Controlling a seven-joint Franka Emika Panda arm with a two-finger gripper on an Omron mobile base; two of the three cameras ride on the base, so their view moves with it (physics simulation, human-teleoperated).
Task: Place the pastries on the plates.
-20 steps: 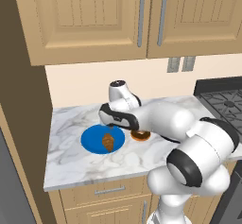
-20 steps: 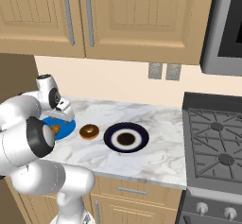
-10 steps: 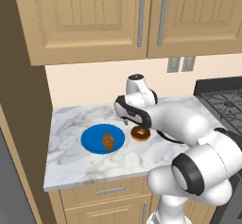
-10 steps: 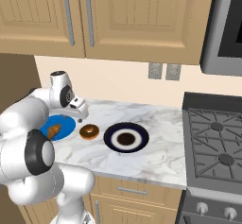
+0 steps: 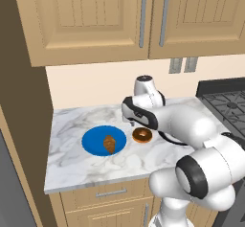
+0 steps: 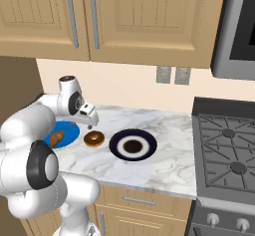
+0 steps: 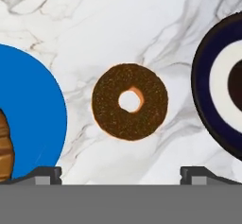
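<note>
Since the earlier frames we see the gripper (image 6: pixel 90 122) has swung from above the blue plate (image 5: pixel 94 140) to above the doughnut (image 7: pixel 130 101), jaws spread wide and empty. The croissant (image 5: pixel 109 144) lies on the blue plate; the doughnut sits on the marble counter (image 6: pixel 169 155) between that plate and the navy plate (image 6: pixel 133 145). In the hand view both plates are cut off at the edges, the croissant mostly out of frame.

- Even, bright, diffuse rendered light in all views; no glare or hot spots.
- Shadows are faint: soft shading under the wall cabinets (image 5: pixel 143 20) and on the marble tabletop (image 5: pixel 76 166).
- Edges are sharp, without blur or lens distortion.
</note>
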